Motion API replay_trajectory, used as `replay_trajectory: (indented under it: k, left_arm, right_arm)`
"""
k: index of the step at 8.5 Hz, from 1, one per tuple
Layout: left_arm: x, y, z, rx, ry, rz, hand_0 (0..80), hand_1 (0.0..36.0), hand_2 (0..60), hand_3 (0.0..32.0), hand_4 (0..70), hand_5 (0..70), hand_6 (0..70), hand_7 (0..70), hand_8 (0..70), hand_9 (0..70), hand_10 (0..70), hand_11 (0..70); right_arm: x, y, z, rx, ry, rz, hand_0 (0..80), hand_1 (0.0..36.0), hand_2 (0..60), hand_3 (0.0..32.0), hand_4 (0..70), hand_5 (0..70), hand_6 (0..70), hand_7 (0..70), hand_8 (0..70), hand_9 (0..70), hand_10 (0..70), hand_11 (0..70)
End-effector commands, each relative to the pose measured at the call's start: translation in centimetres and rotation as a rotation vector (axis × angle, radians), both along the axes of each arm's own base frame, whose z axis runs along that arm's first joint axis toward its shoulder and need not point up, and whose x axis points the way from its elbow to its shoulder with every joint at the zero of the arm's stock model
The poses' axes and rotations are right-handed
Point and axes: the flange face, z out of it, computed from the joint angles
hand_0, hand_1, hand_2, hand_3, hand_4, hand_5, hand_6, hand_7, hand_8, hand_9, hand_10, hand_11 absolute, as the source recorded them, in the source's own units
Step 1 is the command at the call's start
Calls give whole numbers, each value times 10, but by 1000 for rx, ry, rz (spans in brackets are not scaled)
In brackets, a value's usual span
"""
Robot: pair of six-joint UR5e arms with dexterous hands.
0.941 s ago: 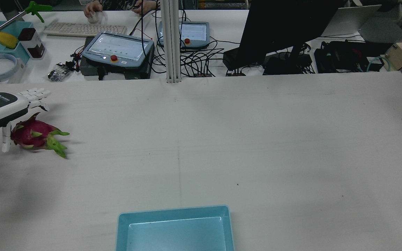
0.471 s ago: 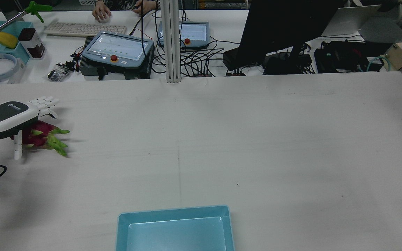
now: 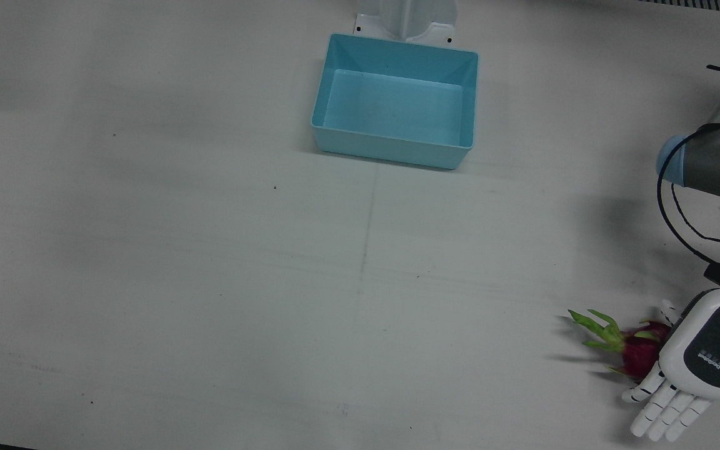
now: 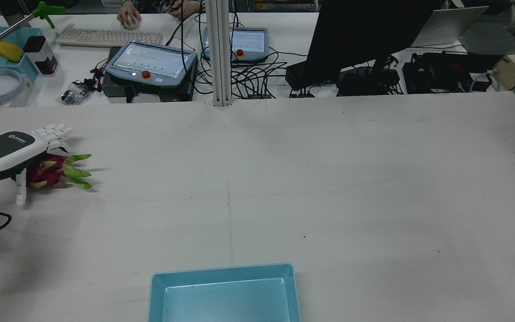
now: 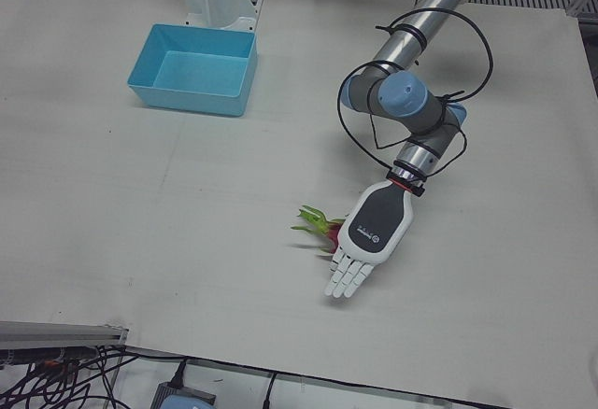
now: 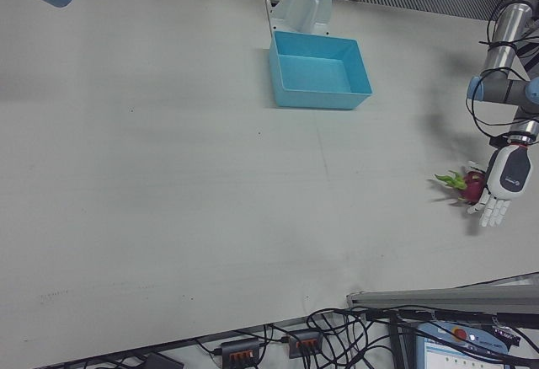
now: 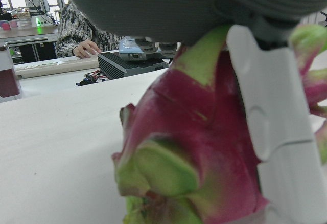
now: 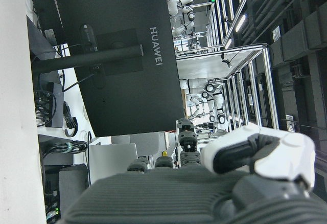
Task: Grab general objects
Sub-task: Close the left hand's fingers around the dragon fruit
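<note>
A pink dragon fruit (image 4: 45, 174) with green leaf tips lies on the white table at the far left of the rear view. It also shows in the front view (image 3: 638, 353), the left-front view (image 5: 329, 232) and the right-front view (image 6: 470, 185). My left hand (image 4: 9, 152) hovers flat, palm down, just over it with fingers straight and thumb hanging down beside the fruit; the hand is open. The left hand view shows the fruit (image 7: 194, 147) close under the palm. My right hand (image 8: 255, 157) shows only in its own view, aimed away from the table.
A light blue bin (image 4: 221, 272) stands empty at the near middle of the table, also seen in the front view (image 3: 391, 150). Behind the table's far edge stand teach pendants (image 4: 150, 62), cables and a monitor (image 4: 365, 31).
My left hand has moved slightly down over the dragon fruit. The fruit has turned a little, its leaf tips now pointing more to the right.
</note>
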Motion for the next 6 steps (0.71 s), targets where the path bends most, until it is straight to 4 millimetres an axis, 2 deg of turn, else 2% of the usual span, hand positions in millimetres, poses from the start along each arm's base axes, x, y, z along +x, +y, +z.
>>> replay_trajectory:
  k: [1, 2, 3, 4, 5, 6]
  left_arm:
    - [0, -2, -2, 5, -6, -3, 505, 360, 600, 0, 58, 433, 59, 113, 48, 20, 9, 40]
    - [-2, -3, -4, 8, -6, -26, 498, 342, 600, 0, 113, 538, 121, 266, 99, 97, 41, 82]
    - [-4, -3, -4, 8, -6, -42, 493, 313, 600, 0, 191, 612, 239, 473, 182, 229, 107, 175]
    - [-3, -3, -4, 11, -10, -42, 491, 291, 600, 0, 257, 682, 392, 700, 309, 418, 196, 301]
    - [-3, -3, -3, 20, -26, -43, 490, 275, 600, 0, 331, 700, 536, 700, 419, 562, 263, 395]
    - [-3, -4, -2, 21, -31, -43, 503, 283, 600, 0, 382, 700, 682, 700, 527, 700, 331, 482]
  right_arm:
    - [0, 0, 0, 0, 0, 0, 0, 0, 0, 0, 0, 0, 0, 0, 0, 0, 0, 0]
    - [0, 0, 0, 0, 0, 0, 0, 0, 0, 0, 0, 0, 0, 0, 0, 0, 0, 0]
    - [0, 0, 0, 0, 0, 0, 0, 0, 0, 0, 0, 0, 0, 0, 0, 0, 0, 0]
    - [0, 0, 0, 0, 0, 0, 0, 0, 0, 0, 0, 0, 0, 0, 0, 0, 0, 0]
    - [0, 0, 0, 0, 0, 0, 0, 0, 0, 0, 0, 0, 0, 0, 0, 0, 0, 0]
    - [0, 0, 0, 0, 0, 0, 0, 0, 0, 0, 0, 0, 0, 0, 0, 0, 0, 0]
